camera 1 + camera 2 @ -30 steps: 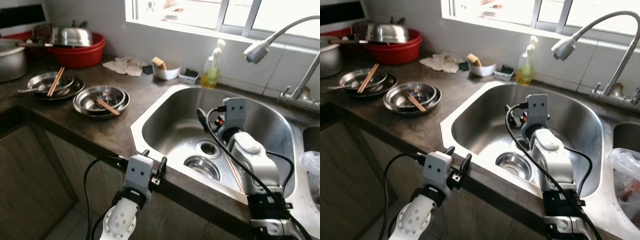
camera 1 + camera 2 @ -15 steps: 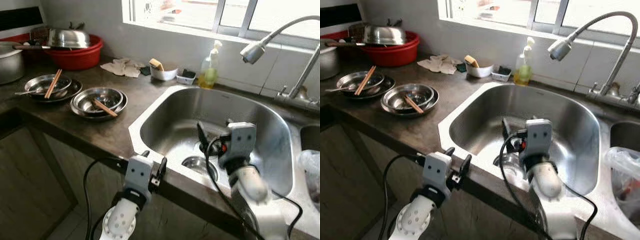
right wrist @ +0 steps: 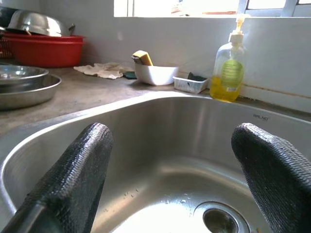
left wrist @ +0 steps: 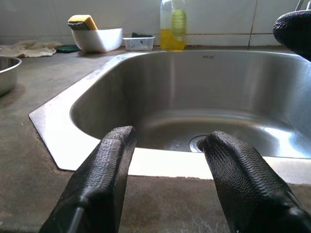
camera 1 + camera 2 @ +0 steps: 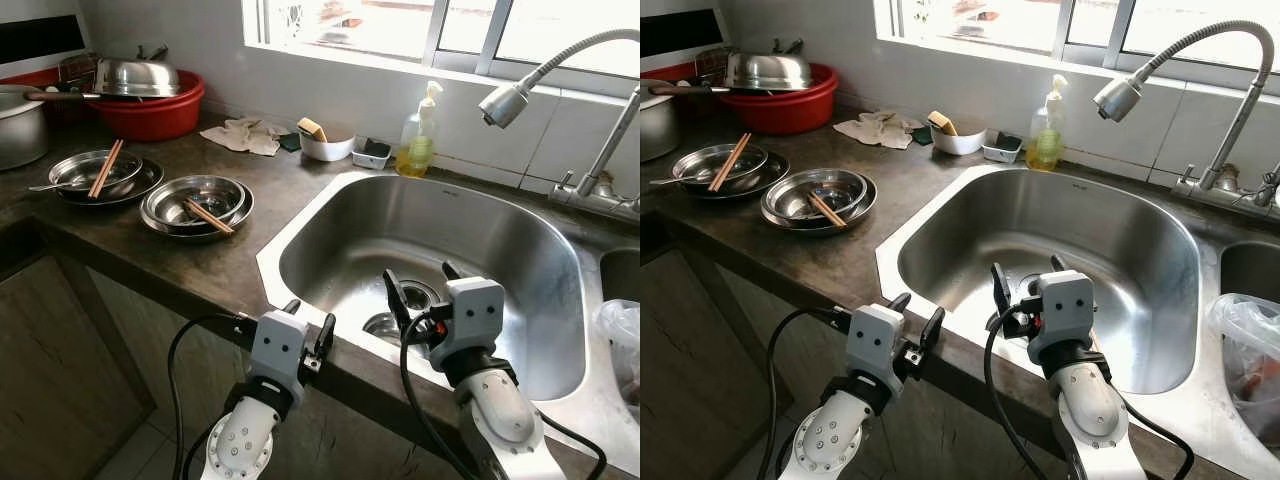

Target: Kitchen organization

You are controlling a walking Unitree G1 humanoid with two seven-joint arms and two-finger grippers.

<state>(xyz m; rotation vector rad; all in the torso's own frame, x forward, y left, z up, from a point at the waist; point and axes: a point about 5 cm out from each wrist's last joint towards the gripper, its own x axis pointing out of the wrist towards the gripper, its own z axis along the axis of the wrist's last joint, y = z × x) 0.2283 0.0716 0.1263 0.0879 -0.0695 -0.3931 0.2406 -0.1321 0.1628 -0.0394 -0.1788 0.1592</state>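
Bowls [image 5: 196, 203] with chopsticks [image 5: 209, 215] sit at the left on the dark desk [image 5: 215, 262], well apart from the sink [image 5: 440, 240]. Left pincer [image 5: 307, 329] hangs at the desk's front edge, fingers [image 4: 99, 180] apart and empty. Right pincer [image 5: 416, 287] hovers over the basin, spread wide, holding nothing, soap bottle [image 3: 229, 68] behind

1. A curved faucet [image 5: 560, 75] arches over the sink's far right side.
2. A window [image 5: 430, 30] runs along the back wall.
3. A clear plastic bag [image 5: 1248, 350] sits beside the sink's right edge.
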